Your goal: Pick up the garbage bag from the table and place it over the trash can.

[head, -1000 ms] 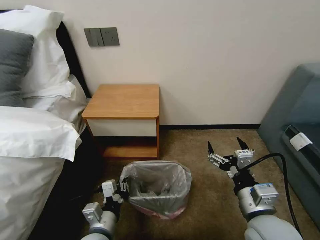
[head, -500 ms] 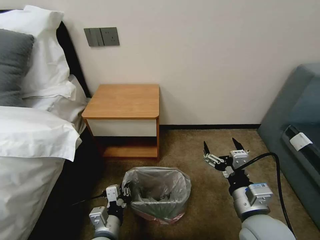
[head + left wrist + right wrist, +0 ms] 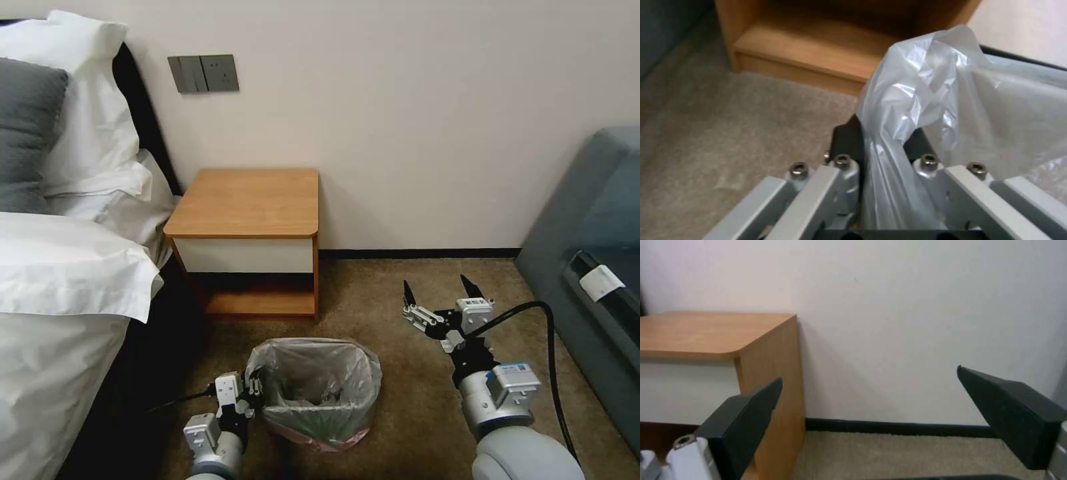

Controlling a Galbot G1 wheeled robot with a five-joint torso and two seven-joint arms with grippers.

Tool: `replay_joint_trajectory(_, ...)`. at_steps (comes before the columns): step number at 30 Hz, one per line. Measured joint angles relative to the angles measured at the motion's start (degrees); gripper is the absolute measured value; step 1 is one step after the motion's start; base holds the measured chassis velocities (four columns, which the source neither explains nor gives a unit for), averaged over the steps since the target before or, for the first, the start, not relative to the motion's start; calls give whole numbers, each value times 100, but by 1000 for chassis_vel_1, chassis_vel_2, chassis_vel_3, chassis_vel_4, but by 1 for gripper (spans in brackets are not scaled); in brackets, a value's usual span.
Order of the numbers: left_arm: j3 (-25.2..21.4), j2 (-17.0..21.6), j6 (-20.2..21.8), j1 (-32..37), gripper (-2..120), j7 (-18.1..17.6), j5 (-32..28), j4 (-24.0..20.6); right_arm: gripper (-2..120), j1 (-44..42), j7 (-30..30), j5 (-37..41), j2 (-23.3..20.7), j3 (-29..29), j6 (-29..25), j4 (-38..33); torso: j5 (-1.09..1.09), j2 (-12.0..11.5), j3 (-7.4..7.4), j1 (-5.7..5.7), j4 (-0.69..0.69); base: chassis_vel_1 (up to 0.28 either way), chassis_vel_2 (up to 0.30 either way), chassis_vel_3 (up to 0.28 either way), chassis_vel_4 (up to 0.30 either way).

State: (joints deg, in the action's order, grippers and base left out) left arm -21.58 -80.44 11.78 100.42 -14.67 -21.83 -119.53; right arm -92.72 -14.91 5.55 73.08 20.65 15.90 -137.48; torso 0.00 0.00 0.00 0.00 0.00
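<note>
garbage bag [image 3: 320, 380]: lining trash can [image 3: 313, 415], 6 o'clock of table [image 3: 247, 200]
left gripper [image 3: 252, 389]: pinching bag's 9 o'clock edge
right gripper [image 3: 438, 292]: spread, 3 o'clock

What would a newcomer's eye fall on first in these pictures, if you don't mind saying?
Probably the garbage bag, already draped over the trash can on the carpet in front of the table, with the left gripper shut on the bag's edge at the can's left side. Next, the right gripper, open and empty above the carpet to the can's right.
</note>
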Motion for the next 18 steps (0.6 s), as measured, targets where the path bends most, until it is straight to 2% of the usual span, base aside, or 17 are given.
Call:
replay_joint_trajectory(2,2,14,34,-13,27,-29,19,16,100,55,-46,96,-18,12,55,0,0,0,0,0,0,0,0,0,0)
replay_joint_trajectory(3,2,14,34,-13,27,-29,19,16,100,55,-46,96,-18,12,55,0,0,0,0,0,0,0,0,0,0)
replay_joint_trajectory(6,16,45,85,-36,40,-27,59,16,100,108,-114,181,-23,16,114,-3,0,0,0,0,0,0,0,0,0)
replay_joint_trajectory(7,16,45,85,-36,40,-27,59,16,100,108,-114,181,-23,16,114,-3,0,0,0,0,0,0,0,0,0)
replay_joint_trajectory(11,9,70,160,-33,59,89,100,-29,100,112,-156,223,0,16,125,-23,0,0,0,0,-1,0,0,0,0)
replay_joint_trajectory(12,9,70,160,-33,59,89,100,-29,100,112,-156,223,0,16,125,-23,0,0,0,0,-1,0,0,0,0)
replay_joint_trajectory(18,-26,82,169,-16,83,140,342,-56,100,103,-223,252,37,-31,147,-55,0,0,0,0,0,0,0,0,0)
